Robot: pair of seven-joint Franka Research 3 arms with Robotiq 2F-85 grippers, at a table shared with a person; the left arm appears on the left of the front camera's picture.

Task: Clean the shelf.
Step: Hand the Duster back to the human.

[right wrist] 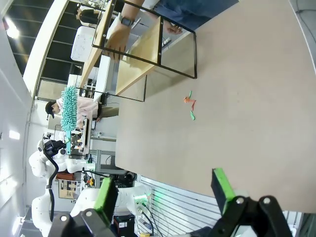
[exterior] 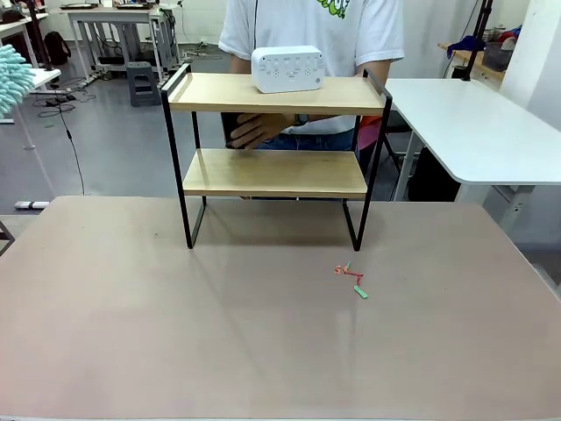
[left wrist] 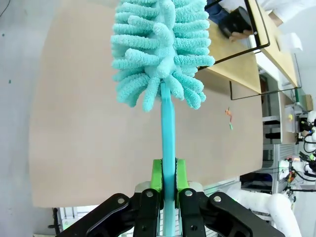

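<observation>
The shelf [exterior: 273, 171] stands at the far middle of the brown table, two light wood boards in a black frame; it also appears in the wrist views [left wrist: 237, 59] [right wrist: 140, 54]. A white box-shaped device [exterior: 287, 68] sits on its top board. Behind the shelf, a person's hand [exterior: 259, 130] holds a dark object between the tiers. My left gripper [left wrist: 169, 178] is shut on the handle of a teal fluffy duster [left wrist: 160, 49], raised off the table's left side [exterior: 10, 77]. My right gripper [right wrist: 164, 192] is open and holds nothing, above the table's near part.
Small red and green scraps [exterior: 351, 279] lie on the table in front of the shelf's right legs. A large white table [exterior: 478, 127] stands at the far right. The person stands right behind the shelf.
</observation>
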